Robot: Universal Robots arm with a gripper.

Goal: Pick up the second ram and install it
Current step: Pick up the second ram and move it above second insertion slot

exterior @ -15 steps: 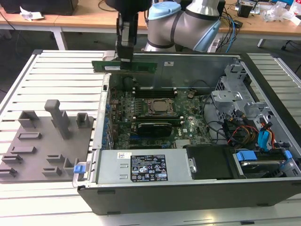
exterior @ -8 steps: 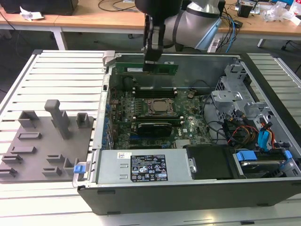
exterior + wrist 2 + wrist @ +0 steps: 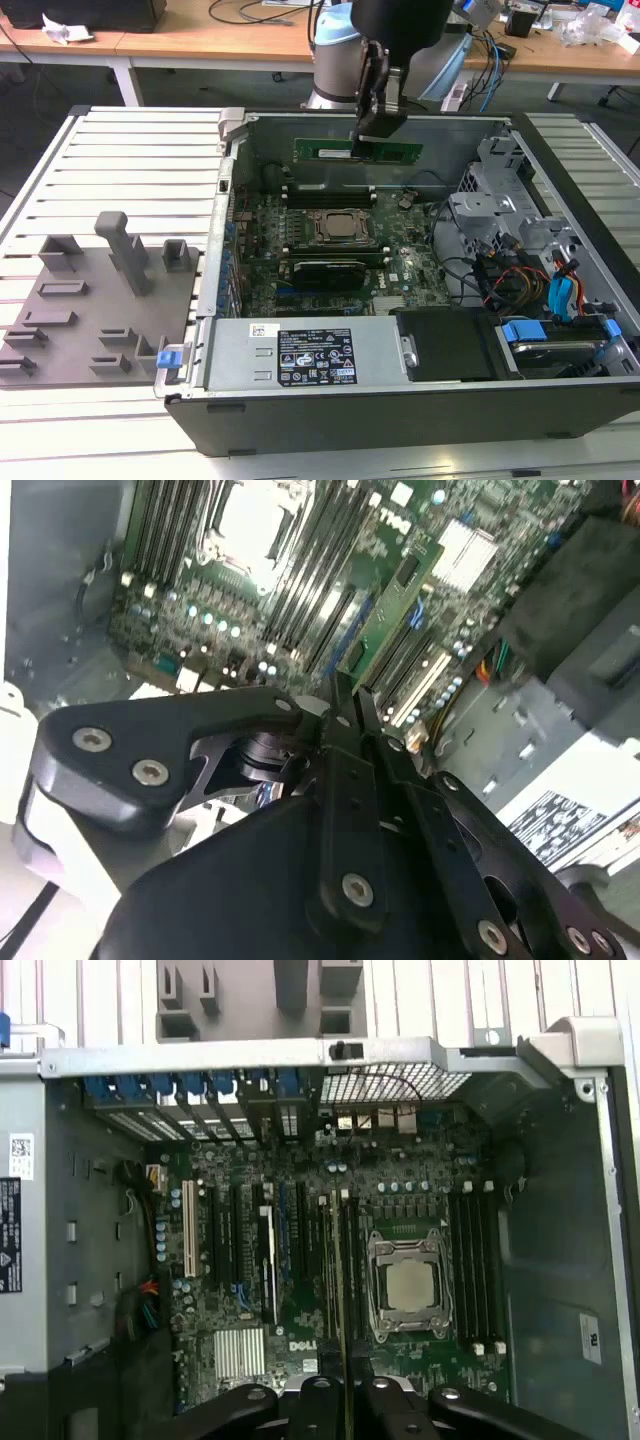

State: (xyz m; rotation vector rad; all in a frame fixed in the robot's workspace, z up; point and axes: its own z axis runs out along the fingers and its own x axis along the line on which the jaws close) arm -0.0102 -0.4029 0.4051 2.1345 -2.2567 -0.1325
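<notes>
The second ram (image 3: 400,152), a slim green stick with dark chips, hangs level above the far side of the open computer case. My gripper (image 3: 365,140) is shut on its top edge, near the middle of its length. In the second wrist view the fingers (image 3: 345,715) pinch the stick (image 3: 395,615), which runs out over the motherboard (image 3: 230,620). In the first wrist view the stick appears edge-on as a thin line (image 3: 345,1300), over the slots just beside the CPU socket (image 3: 405,1285). The motherboard (image 3: 400,265) lies flat in the case, its socket (image 3: 335,228) between two banks of memory slots (image 3: 330,190).
A grey plastic tray (image 3: 90,300) with upright blocks sits on the slatted table at the exterior view's left. Metal drive cages and coloured cables (image 3: 540,285) fill the case at the exterior view's right. The power supply (image 3: 310,355) lines the near wall.
</notes>
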